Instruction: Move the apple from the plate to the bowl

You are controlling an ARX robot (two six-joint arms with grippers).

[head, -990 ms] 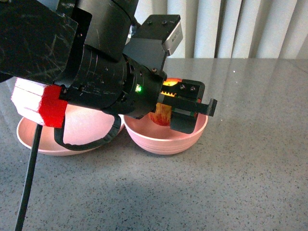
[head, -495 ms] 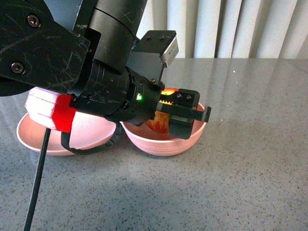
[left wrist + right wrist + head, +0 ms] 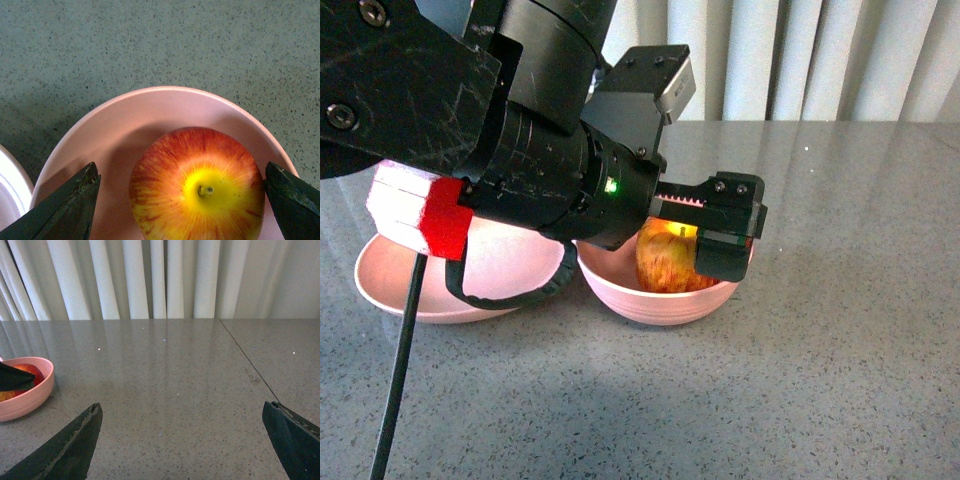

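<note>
The red and yellow apple (image 3: 665, 262) sits in the deep pink bowl (image 3: 660, 300), stem up. In the left wrist view the apple (image 3: 197, 190) rests in the bowl (image 3: 150, 115) between my spread fingers. My left gripper (image 3: 705, 235) is open just above the apple, its fingers standing clear on both sides. The shallow pink plate (image 3: 390, 285) lies left of the bowl, partly hidden by my left arm; no apple shows on it. My right gripper (image 3: 182, 440) is open and empty over bare table, with the bowl (image 3: 25, 390) off to one side.
The grey speckled table (image 3: 840, 330) stretches to the right and front of the bowl. White vertical blinds (image 3: 800, 60) hang behind the table. A seam (image 3: 245, 360) runs across the tabletop in the right wrist view.
My left gripper has opened. The apple, held between the fingers before, now rests in the bowl and shows more fully.
</note>
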